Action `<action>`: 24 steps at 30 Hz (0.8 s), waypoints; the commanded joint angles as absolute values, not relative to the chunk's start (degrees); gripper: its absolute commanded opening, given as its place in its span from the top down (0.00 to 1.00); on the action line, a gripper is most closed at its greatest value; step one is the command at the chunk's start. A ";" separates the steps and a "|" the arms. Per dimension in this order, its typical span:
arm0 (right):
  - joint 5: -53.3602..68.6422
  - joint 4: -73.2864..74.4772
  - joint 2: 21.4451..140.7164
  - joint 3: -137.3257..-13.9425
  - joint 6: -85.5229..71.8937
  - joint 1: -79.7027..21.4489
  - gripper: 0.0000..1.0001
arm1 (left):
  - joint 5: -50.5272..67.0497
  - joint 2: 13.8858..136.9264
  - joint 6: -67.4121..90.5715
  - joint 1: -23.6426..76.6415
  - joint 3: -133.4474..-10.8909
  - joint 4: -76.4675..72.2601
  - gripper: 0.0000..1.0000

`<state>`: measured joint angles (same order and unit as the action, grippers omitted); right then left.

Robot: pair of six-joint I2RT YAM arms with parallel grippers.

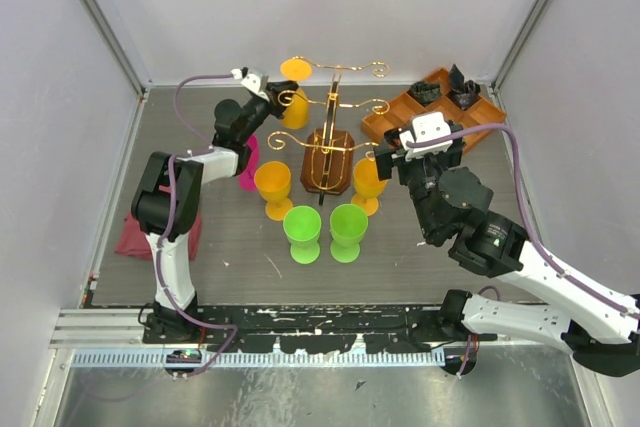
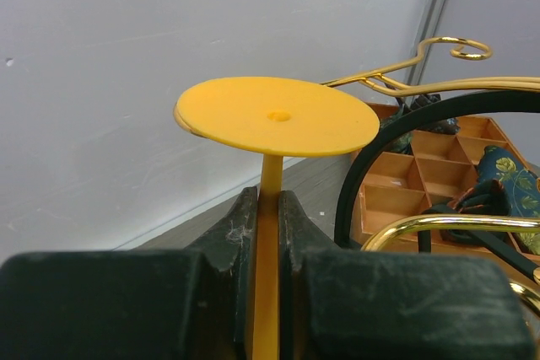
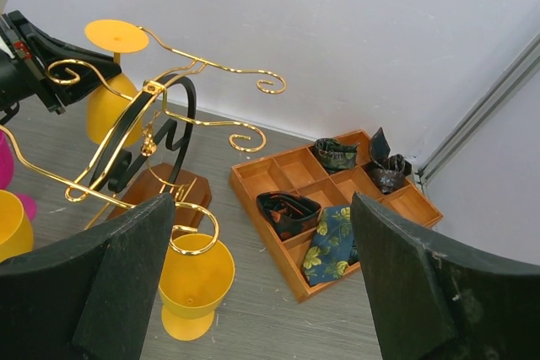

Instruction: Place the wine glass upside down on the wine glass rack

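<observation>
My left wrist view shows the left claw [image 2: 268,208] pinched narrow on the stem of the inverted orange wine glass [image 2: 278,115] at the upper left arm of the wine glass rack [image 1: 327,152], while overhead I count two green goblets [image 1: 302,232] [image 1: 348,230], two orange goblets [image 1: 272,187] [image 1: 368,182] and one pink goblet [image 1: 250,162] on the table [image 1: 230,247], with the right claw [image 3: 266,267] wide and empty.

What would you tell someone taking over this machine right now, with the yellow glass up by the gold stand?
Left tool: shut on the stem of the yellow glass, which is upside down, foot up, at the tip of an upper arm of the gold rack.
Right tool: open, empty, beside the rack.
Done: glass raised and inverted.
Left: probably slide the stem into the arm, then release.
</observation>
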<state>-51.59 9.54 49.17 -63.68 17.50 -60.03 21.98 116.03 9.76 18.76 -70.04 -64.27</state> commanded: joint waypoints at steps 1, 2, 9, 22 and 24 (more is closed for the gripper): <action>-52.82 7.21 49.18 -63.52 17.94 -60.30 0.10 | 22.84 116.25 9.91 19.16 -70.54 -66.67 1.00; -52.82 7.25 49.21 -63.54 17.87 -60.34 0.10 | 22.65 115.93 9.80 19.20 -70.12 -66.85 1.00; -52.77 7.12 49.45 -63.50 17.23 -60.34 0.10 | 24.07 115.75 10.09 19.12 -70.17 -66.69 1.00; -53.20 8.32 48.85 -63.19 15.50 -60.30 0.10 | 22.30 108.37 15.80 13.06 -59.87 -74.86 1.00; -53.33 8.64 48.95 -63.19 15.07 -60.29 0.10 | 22.45 107.17 15.67 12.92 -58.88 -74.93 1.00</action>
<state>-52.07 9.56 49.50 -63.00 16.38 -60.05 22.41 111.70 14.44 13.50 -60.42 -69.54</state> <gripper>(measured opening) 0.900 0.145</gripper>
